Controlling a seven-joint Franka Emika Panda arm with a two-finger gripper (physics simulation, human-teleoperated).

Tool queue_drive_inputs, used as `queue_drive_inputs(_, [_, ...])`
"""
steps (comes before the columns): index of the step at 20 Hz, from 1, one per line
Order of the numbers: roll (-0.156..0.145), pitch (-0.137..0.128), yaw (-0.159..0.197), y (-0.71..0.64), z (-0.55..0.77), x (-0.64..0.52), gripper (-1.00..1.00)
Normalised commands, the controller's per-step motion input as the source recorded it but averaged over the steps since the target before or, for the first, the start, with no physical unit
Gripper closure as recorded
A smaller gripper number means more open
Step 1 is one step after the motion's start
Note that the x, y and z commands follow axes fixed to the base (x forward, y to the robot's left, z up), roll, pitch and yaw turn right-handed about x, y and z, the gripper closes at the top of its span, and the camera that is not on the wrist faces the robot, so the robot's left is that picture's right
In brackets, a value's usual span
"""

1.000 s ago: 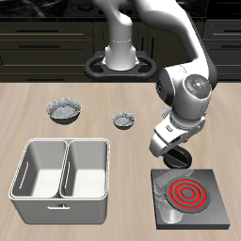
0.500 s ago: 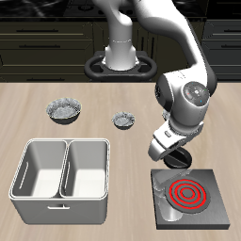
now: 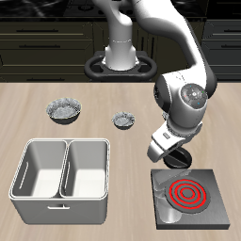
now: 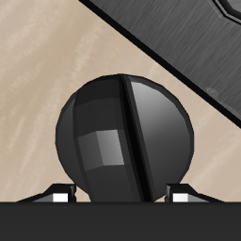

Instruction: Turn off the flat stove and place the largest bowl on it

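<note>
The flat stove lies near the table's front edge, and its coil rings glow red. Its black round knob sits at the stove's back edge and fills the wrist view, a ridge running across it. My gripper hangs just over the knob, open, with one fingertip on each side of it. The largest bowl, grey-white and speckled, stands far off across the table. A tiny bowl stands between it and my arm.
A white two-compartment bin stands near the front edge, beside the stove. The pale shape on the stove's left side is just the reflection of my arm and gripper. The robot's base is at the back.
The arm has shifted slightly toward the bin and a little lower over the knob. The coil stays red and the bowls have not moved.
</note>
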Motion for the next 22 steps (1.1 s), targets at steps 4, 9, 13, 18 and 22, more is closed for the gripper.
queue_drive_inputs(4, [0.013, 0.001, -0.012, 0.01, 0.06, -0.05, 1.0])
queue_drive_inputs(9, [0.013, -0.015, -0.031, -0.03, 0.1, -0.01, 1.0])
queue_drive_inputs(13, [-0.003, -0.059, -0.118, -0.06, 0.31, 0.06, 1.0])
queue_drive_inputs(18, [-0.003, -0.039, -0.106, -0.02, 0.23, 0.07, 1.0])
queue_drive_inputs(22, [0.022, -0.059, -0.103, 0.02, 0.25, 0.06, 1.0])
